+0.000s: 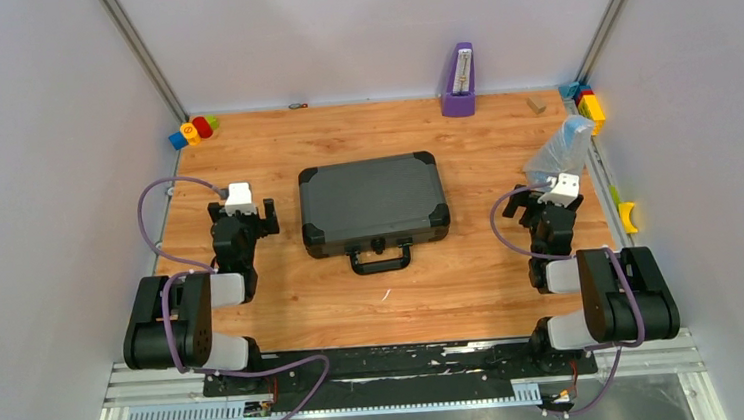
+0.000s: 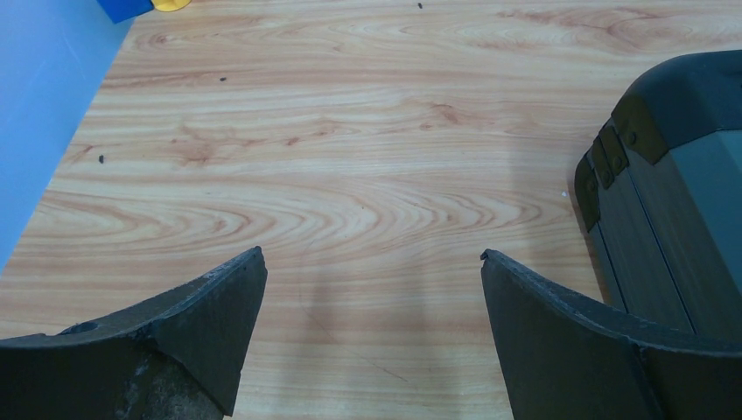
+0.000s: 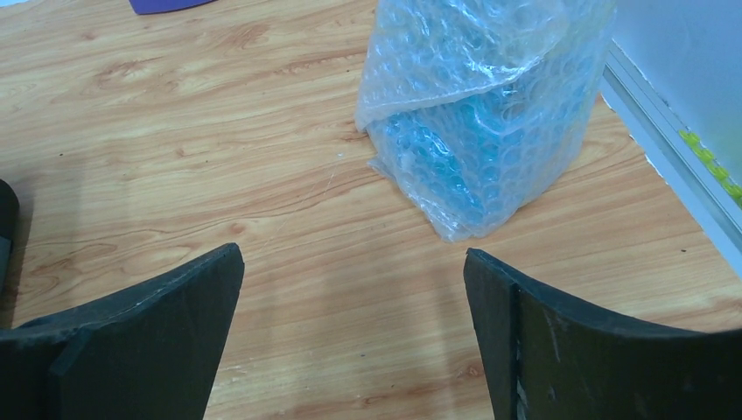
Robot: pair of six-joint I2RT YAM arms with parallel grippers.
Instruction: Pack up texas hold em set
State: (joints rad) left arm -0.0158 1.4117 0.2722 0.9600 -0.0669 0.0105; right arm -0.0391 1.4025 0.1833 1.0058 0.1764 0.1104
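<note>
- Plainly, the black briefcase (image 1: 372,203) lies flat in the middle of the worktop (image 1: 243,150) with its lid down and its handle (image 1: 381,259) pointing toward the arm bases.
- No chips or card decks lie loose in any view, so I judge the packing to be at its last step or already done.
- The left claw (image 2: 372,262) is spread wide and empty. It hovers over bare wood just beside the case's left end, whose corner shows at the right of the left wrist view.
- The right claw (image 3: 354,254) is also spread and holds nothing. It is apart from the case and faces a clear bubble-wrap bag (image 3: 481,114) near the right edge.
- A purple metronome (image 1: 457,81) stands at the far wall, well apart from the case.
- Whether the front latches are snapped shut is too small to tell.
- If they are not, the next move calls for a claw to come to the handle side and press each latch down while the case is kept from sliding.
</note>
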